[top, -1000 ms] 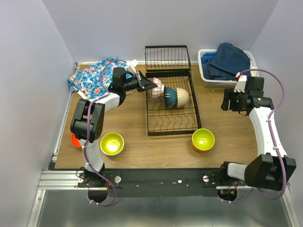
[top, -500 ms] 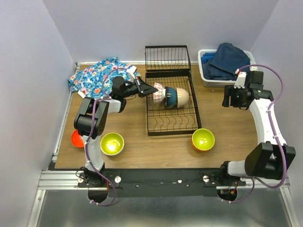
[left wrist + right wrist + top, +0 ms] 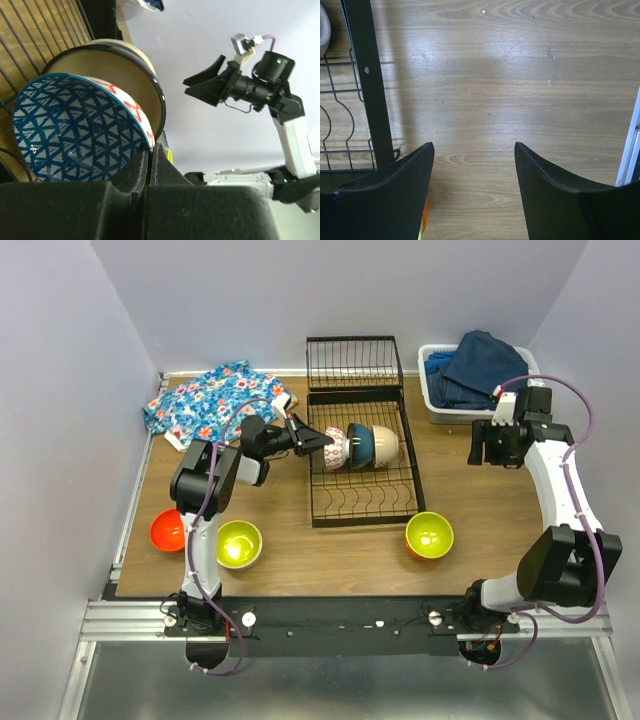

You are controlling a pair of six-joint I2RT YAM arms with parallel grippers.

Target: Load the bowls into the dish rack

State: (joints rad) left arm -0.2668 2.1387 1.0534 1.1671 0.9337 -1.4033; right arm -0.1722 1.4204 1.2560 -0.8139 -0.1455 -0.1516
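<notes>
Six bowls are counted: three in the rack (image 3: 362, 502), three on the table (image 3: 460, 490). One rack is seen, with one wire end panel (image 3: 353, 363) at its far end.

In the rack a row is stood on edge, left to right: patterned bowl (image 3: 75, 130), dark blue bowl (image 3: 361, 446), beige bowl (image 3: 387, 444), each touching the next. The row is held in the far half. Bare wire slots are shown in the near half.

The left gripper (image 3: 320, 440) is clenched on the patterned bowl's rim, which is seen pinched between the fingers (image 3: 137, 162) in the wrist view. Whether that bowl is fully seated in a slot cannot be told.

The right gripper (image 3: 472, 147) is spread wide with nothing grasped. It is hung over bare wood right of the rack's side rail, near the bin (image 3: 455, 415).

On the table, mouths up:
- The red-orange bowl (image 3: 168, 530) is set near the left edge.
- The yellow-green bowl (image 3: 239, 544) is set just beside it.
- The orange bowl (image 3: 429, 535), lime inside, is set just off the rack's near right corner.

All three are placed toward the near edge.

One white bin of blue clothes (image 3: 485, 365) is set at the far right corner. One floral cloth (image 3: 205, 405) is set at the far left.

Any print on arms or bowls is too small to be read.

Bare wood is shown on both sides of the rack, with the wider strip on the left.
</notes>
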